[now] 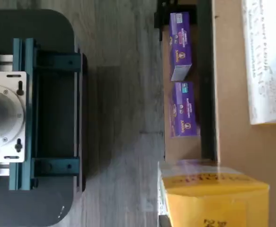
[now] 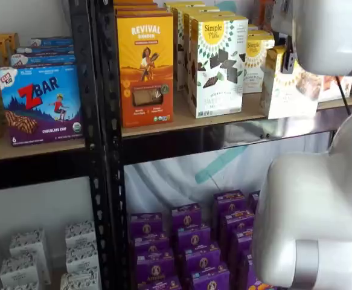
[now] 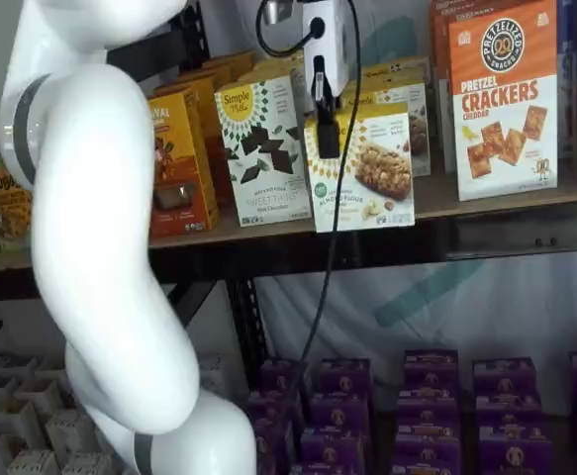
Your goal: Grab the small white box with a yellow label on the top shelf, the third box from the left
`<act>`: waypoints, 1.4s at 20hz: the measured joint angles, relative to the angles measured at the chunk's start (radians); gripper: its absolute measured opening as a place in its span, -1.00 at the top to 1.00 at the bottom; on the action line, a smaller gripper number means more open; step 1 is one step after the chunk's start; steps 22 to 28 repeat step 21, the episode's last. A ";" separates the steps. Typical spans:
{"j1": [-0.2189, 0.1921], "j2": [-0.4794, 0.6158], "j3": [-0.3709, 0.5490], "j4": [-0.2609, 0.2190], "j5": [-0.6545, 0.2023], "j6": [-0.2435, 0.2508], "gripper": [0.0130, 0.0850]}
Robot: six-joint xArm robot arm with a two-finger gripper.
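The small white box has a yellow top edge and cookie pictures. It sits at the front edge of the top shelf, out past the boxes behind it. My gripper hangs over it, with one black finger on its front face near the top and the other finger hidden behind. The fingers look closed on the box. In a shelf view the box shows beside the arm, in front of the shelf rail. In the wrist view its yellow top overlaps the dark rail.
A taller white box with chocolate squares stands just left of it, and an orange-and-white cracker box to the right. Purple boxes fill the level below. My white arm blocks part of the view. The dark mount shows in the wrist view.
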 joint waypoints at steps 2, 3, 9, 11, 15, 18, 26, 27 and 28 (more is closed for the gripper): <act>0.001 -0.022 0.019 -0.002 0.008 0.001 0.56; 0.000 -0.032 0.028 0.001 0.013 0.001 0.56; -0.005 -0.082 0.066 0.015 0.036 0.001 0.56; -0.005 -0.095 0.077 0.016 0.042 0.001 0.56; -0.007 -0.122 0.098 0.015 0.049 -0.001 0.56; -0.012 -0.142 0.116 0.015 0.048 -0.005 0.56; -0.019 -0.157 0.131 0.016 0.046 -0.012 0.56; -0.019 -0.157 0.131 0.016 0.046 -0.012 0.56; -0.019 -0.157 0.131 0.016 0.046 -0.012 0.56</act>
